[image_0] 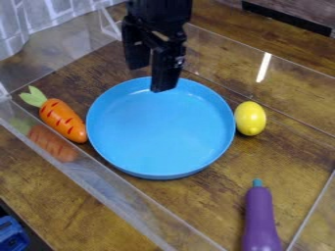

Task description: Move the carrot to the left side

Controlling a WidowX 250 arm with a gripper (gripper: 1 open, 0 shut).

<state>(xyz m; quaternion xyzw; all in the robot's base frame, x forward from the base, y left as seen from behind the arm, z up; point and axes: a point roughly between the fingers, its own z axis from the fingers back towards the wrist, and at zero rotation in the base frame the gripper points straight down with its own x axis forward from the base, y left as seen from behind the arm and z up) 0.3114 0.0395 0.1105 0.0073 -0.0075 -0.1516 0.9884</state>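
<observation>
The carrot is small and orange with dark cross grooves and a light green top. It lies on the wooden table at the left, just beside the rim of the blue plate. My black gripper hangs over the plate's far rim, pointing down. It is open with nothing between its fingers. It stands well to the upper right of the carrot and clear of it.
A yellow lemon sits right of the plate. A purple eggplant lies at the lower right. Clear plastic walls border the table on the left and front, with the carrot's reflection in the front wall.
</observation>
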